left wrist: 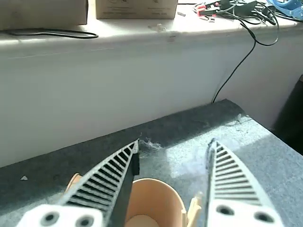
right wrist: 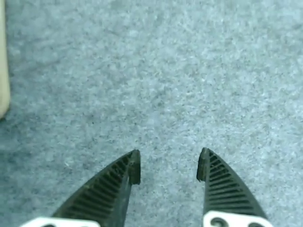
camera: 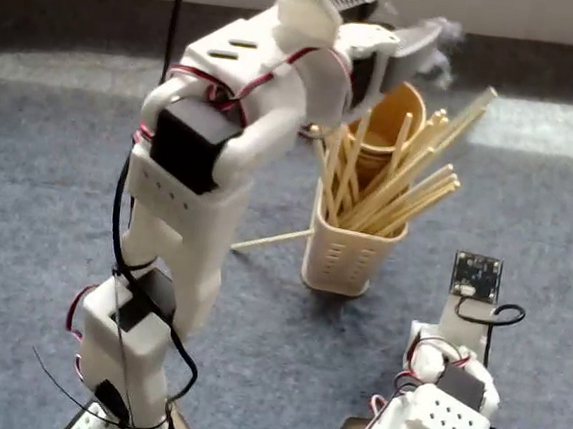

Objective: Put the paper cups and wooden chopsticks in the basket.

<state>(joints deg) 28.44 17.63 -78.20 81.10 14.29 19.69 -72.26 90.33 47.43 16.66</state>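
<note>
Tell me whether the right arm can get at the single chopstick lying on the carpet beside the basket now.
Probably not easily. The chopstick lies beyond the basket from the right arm, and the left arm stands over that side. The right gripper is open over bare carpet.

Left arm was raised and stretched far forward, wrist apparently roughly level, though the high view partly hid it. Left gripper had its jaws spread wide. Right arm sat folded low. Right gripper pointed downward, jaws parted.
</note>
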